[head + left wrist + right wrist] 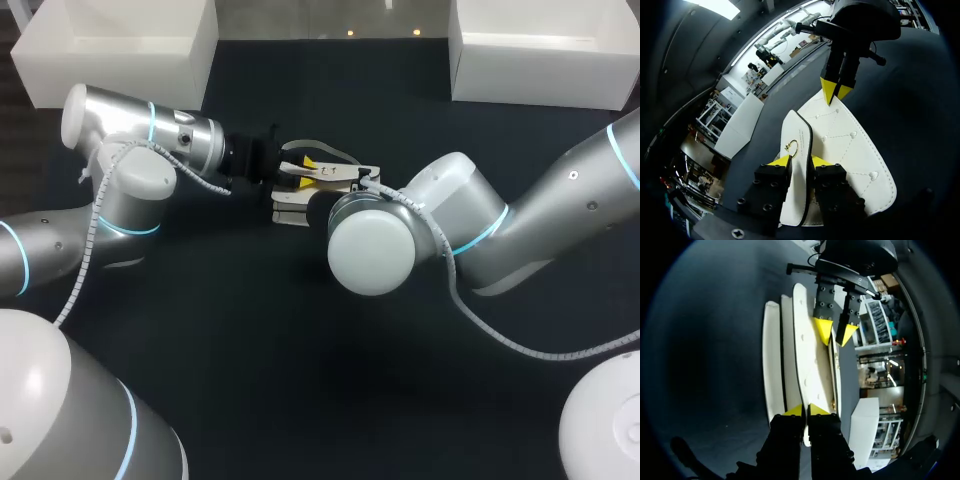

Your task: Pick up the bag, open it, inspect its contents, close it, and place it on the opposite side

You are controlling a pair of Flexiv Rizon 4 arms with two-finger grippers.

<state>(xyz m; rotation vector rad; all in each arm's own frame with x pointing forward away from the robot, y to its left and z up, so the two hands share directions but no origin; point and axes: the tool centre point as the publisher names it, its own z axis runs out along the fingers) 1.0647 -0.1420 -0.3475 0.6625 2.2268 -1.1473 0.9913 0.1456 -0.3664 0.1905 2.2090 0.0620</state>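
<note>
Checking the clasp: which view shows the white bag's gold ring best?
Left wrist view: the small gold metal ring faces the camera on the white quilted leather bag, ahead of the left gripper. Head and right wrist views show the bag, no ring.

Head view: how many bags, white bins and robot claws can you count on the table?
bag: 1
white bins: 2
claws: 2, the left claw and the right claw, each pinching the bag
Total: 5
</note>
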